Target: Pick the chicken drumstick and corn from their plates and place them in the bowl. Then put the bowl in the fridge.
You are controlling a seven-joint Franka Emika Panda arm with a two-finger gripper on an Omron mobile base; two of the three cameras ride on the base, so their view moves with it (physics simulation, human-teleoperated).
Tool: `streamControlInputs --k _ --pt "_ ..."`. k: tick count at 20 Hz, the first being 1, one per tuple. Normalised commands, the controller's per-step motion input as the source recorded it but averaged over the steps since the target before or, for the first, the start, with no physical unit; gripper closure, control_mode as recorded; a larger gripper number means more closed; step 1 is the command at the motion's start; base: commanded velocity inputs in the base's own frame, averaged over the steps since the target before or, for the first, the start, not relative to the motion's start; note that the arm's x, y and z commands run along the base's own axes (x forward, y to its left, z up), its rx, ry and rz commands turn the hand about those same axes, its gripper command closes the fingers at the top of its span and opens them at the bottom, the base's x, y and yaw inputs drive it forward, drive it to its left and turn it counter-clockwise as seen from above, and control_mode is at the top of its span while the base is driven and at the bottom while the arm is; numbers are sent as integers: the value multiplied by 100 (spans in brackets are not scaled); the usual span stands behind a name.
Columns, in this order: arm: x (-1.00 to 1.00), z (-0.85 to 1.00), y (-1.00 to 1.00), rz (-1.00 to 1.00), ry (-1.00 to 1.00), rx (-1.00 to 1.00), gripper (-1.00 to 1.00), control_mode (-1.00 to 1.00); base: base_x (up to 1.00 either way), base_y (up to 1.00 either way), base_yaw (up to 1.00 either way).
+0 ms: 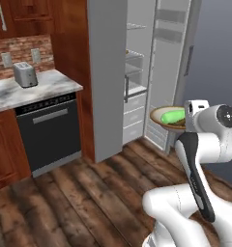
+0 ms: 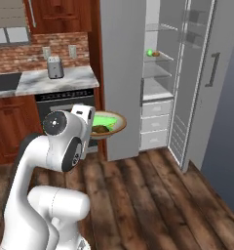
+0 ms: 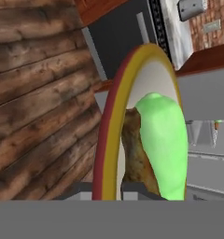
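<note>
A white robot arm stands on a dark wooden plank floor (image 1: 79, 202) in a kitchen, in front of a tall grey fridge (image 1: 108, 72) whose door (image 2: 214, 78) hangs wide open to the right. The arm holds a shallow tan bowl (image 1: 159, 117) up in the air, level, at about the height of the fridge's white drawers (image 2: 155, 122) and well clear of the floor. The end effector (image 3: 107, 189) has its two fingers pressed together on the bowl's rim, one finger on each side of it, as the hand view shows. Inside the bowl lie the bright green corn (image 3: 163, 144) and, right beside it and touching it, the brown chicken drumstick (image 3: 135, 149). In the left base view the corn (image 1: 172, 116) shows as a green cob above the bowl's edge; in the right base view the bowl (image 2: 109, 124) sits just beside the arm's wrist, with the corn (image 2: 105, 118) and the darker drumstick (image 2: 100, 129) in it. The bowl is outside the fridge, near its open front. The fridge's pale interior has glass shelves; on an upper shelf (image 2: 158, 57) sit a small green item (image 2: 149, 52) and a small orange-brown item (image 2: 156, 53). To the left, a marble bench (image 1: 31, 89) carries a silver toaster (image 1: 25, 74), with a black oven (image 1: 50, 135) below it.
</note>
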Motion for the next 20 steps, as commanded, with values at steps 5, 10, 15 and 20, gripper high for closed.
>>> streamControlInputs --k 5,10,15,20 --pt "0 0 0 0 0 0 100 100 91 -19 1" --pt "0 0 0 0 0 0 100 100 88 -21 1" --pt "0 0 0 0 0 0 100 100 84 -27 0" --pt "0 0 0 0 0 0 100 100 83 -31 0"
